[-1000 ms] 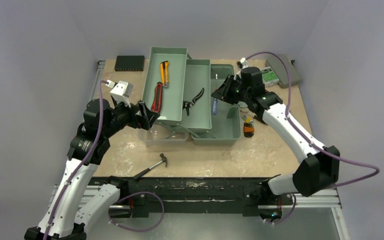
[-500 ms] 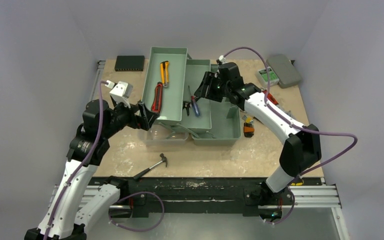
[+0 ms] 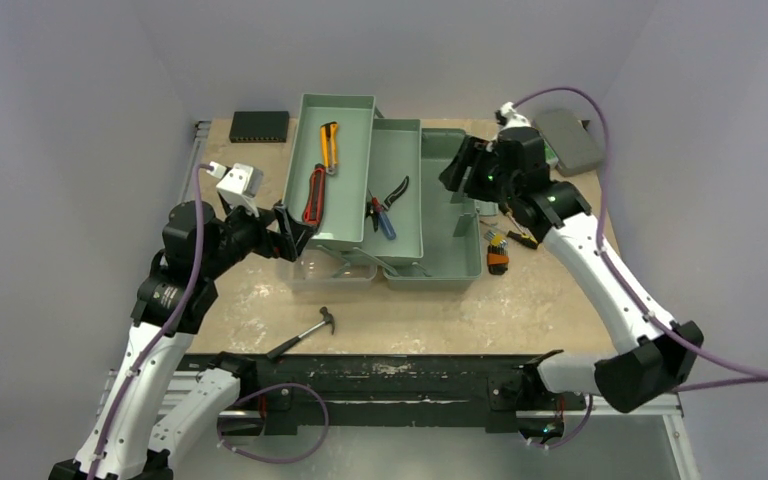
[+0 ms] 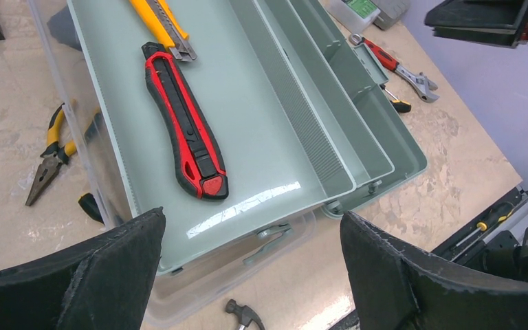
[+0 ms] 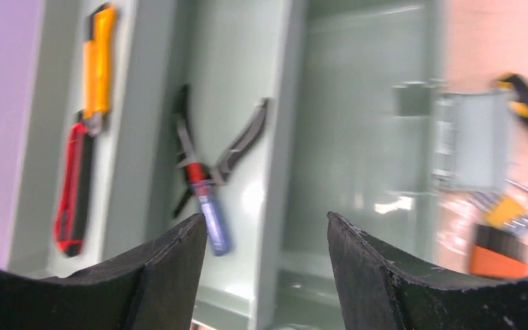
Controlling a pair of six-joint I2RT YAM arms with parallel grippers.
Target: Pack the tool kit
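We are seeing the toolbox (image 3: 450, 238) lying open at the bench's (image 3: 410, 300) far middle, with the screwdriver (image 3: 384, 222) lying beside the pliers (image 3: 393, 194) in its tray. Left fingers (image 3: 295, 229) are hovering wide apart and empty. Right fingers (image 3: 457, 171) are hanging apart and empty.

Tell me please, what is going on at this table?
An open green toolbox is being packed. The right tool, open and empty now, has just left a blue-handled screwdriver beside the black pliers in the middle tray. A red knife and a yellow knife lie in the left tray, where the left tool hovers open at the near corner. A hammer lies on the table, not yet packed.
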